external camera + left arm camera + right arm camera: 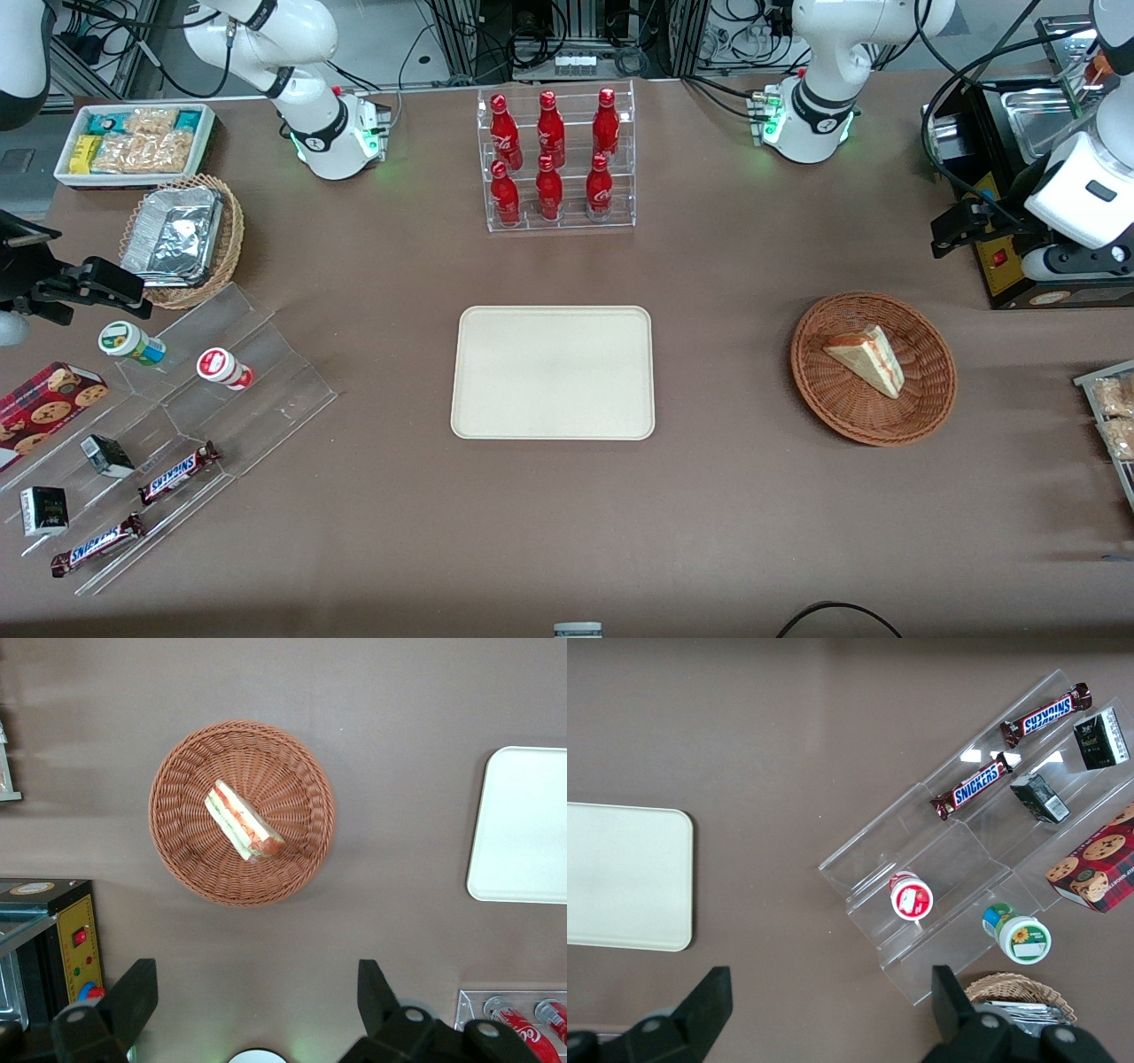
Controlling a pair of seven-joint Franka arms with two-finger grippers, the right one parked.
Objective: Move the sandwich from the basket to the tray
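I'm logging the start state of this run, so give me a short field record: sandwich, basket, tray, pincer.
sandwich: wedge lying in the basket, filling edge showing in the wrist view
basket: round brown wicker, on the table toward the working arm's end
tray: cream, rectangular, nothing on it, beside the basket with bare table between
pincer: left arm's pincer open, high above the table, holding nothing
task progress: sandwich not yet picked up

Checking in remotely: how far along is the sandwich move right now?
Nothing is done yet: the sandwich lies in the basket and the tray is bare. In hand: the gripper is open, holding nothing, off the basket's rim toward the black box with the red switch. Left: descend, grasp, carry it over, set it down.
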